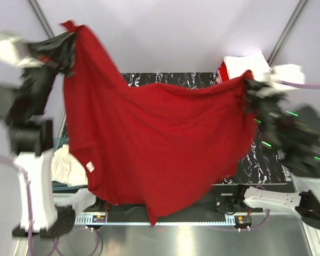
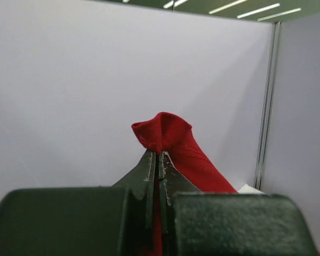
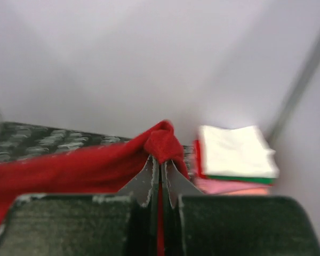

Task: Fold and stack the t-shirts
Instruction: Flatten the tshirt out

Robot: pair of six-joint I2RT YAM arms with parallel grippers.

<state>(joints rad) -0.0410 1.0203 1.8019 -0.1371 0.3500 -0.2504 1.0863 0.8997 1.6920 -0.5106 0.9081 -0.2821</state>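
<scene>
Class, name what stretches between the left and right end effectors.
The dark red t-shirt hangs spread from left end effector to right end effector, shown in the top external view.

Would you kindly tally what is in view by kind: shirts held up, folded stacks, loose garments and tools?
Held-up dark red t-shirt: 1
Far stack of folded shirts: 1
Loose pale garment at the left edge: 1
Tools shut on the red shirt, left tool and right tool: 2
Total: 5
</scene>
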